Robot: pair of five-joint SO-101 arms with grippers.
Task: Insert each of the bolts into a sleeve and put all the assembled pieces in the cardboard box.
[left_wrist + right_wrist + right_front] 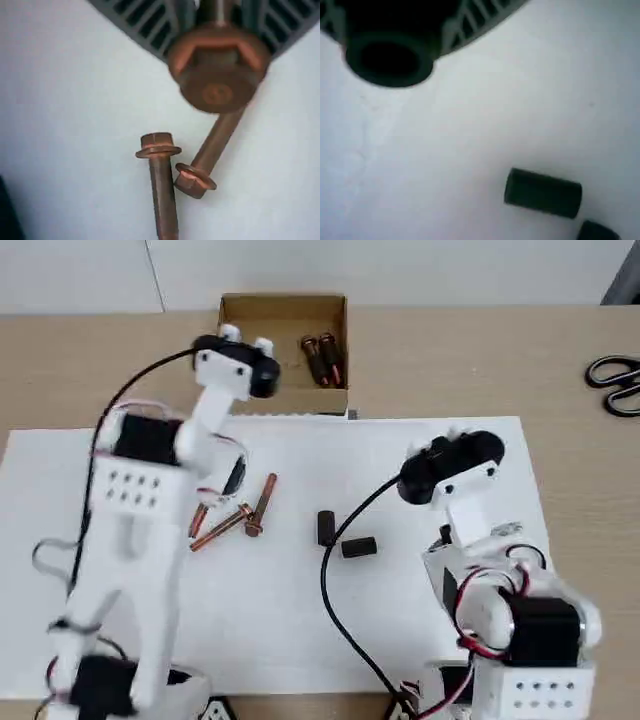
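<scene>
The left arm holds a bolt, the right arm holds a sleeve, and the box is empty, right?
Not quite. The box isn't empty: the high view shows two pieces lying in it. The left gripper does hold a bolt and the right gripper a sleeve.

No legible text, label, number or sign; the head of the nearest bolt carries a faint stamped mark, too blurred to read.

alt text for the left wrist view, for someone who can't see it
A copper bolt is clamped between ribbed grey fingers, head toward the camera. Beneath it, two loose bolts lie close together on a white sheet.
</scene>
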